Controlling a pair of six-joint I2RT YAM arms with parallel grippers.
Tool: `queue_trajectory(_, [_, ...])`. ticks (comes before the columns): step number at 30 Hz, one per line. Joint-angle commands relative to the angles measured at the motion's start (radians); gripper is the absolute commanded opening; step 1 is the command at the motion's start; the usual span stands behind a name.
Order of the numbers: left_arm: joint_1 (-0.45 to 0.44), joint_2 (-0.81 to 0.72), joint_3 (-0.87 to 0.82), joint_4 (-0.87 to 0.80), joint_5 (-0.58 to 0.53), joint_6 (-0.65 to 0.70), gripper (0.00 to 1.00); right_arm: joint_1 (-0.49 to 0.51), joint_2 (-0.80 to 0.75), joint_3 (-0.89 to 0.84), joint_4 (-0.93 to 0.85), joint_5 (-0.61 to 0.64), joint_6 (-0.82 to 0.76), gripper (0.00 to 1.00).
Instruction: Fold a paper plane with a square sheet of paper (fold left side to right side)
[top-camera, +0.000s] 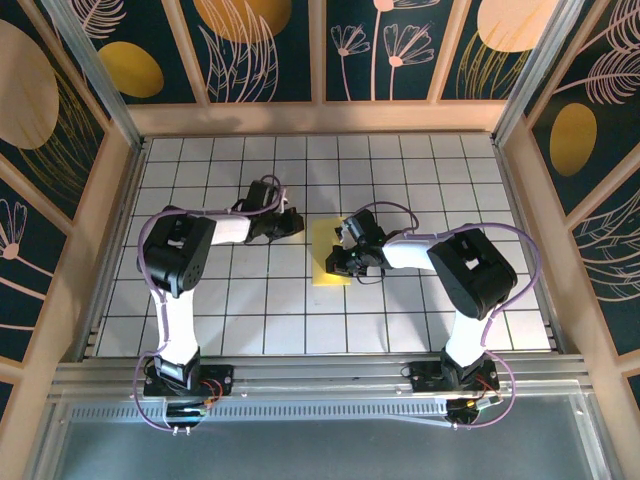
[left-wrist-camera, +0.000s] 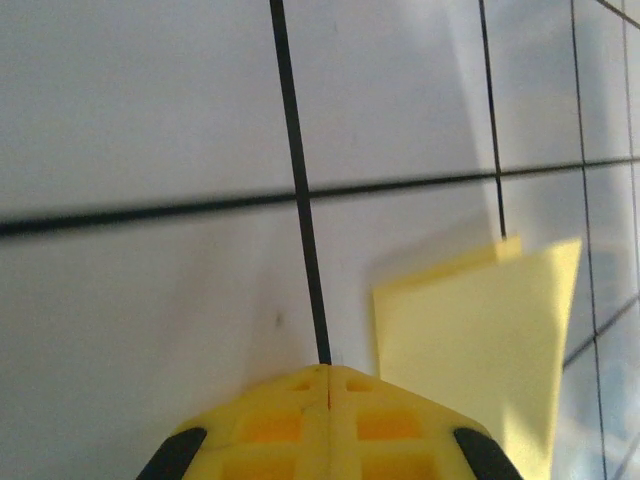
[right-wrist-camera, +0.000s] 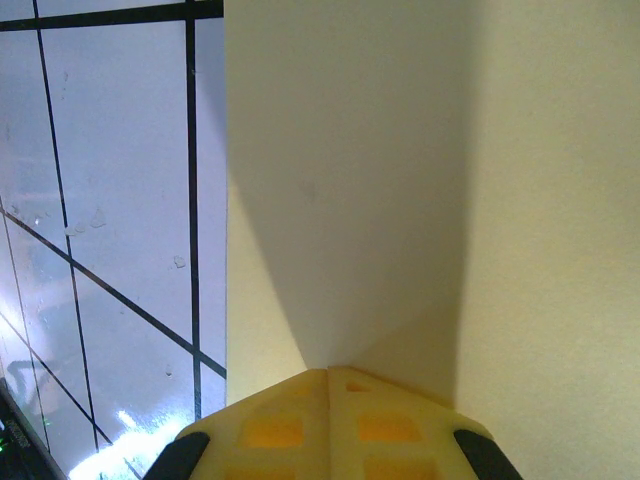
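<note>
left claw (left-wrist-camera: 328, 372) closed, empty, beside paper (left-wrist-camera: 480, 340) | right claw (right-wrist-camera: 328, 372) closed, resting on paper

White grid-tiled table (top-camera: 300, 320); dark floral wall panels (top-camera: 290, 80) (gold discs, pale leaves) in wooden frames.

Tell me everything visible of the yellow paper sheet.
The square sheet of paper is thin, plain pale yellow, unmarked. It lies flat near the middle of the table, taller than wide, apparently folded in half: the left wrist view shows a second layer's corner slightly offset at its far edge. The right gripper, fingers together, sits over it; the left gripper, also closed, is beside it on bare tile.
</note>
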Motion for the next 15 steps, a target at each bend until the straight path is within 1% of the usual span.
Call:
queue_trajectory(1, [-0.029,-0.072,-0.052,0.087,0.082,-0.025,0.0,-0.001,0.072,-0.061,-0.167,0.132,-0.023,0.0])
queue_trajectory(4, [-0.068,-0.073,-0.065,0.108,0.116,-0.047,0.0,-0.002,0.074,-0.061,-0.169,0.135,-0.022,0.0])
queue_trajectory(7, [-0.099,-0.051,-0.05,0.11,0.116,-0.05,0.0,-0.001,0.076,-0.057,-0.169,0.135,-0.021,0.0])
queue_trajectory(12, [-0.108,0.01,-0.004,0.1,0.094,-0.054,0.0,-0.001,0.081,-0.055,-0.17,0.135,-0.019,0.0])
queue_trajectory(15, [-0.108,0.038,0.026,0.068,0.069,-0.033,0.0,-0.001,0.08,-0.054,-0.172,0.136,-0.019,0.0])
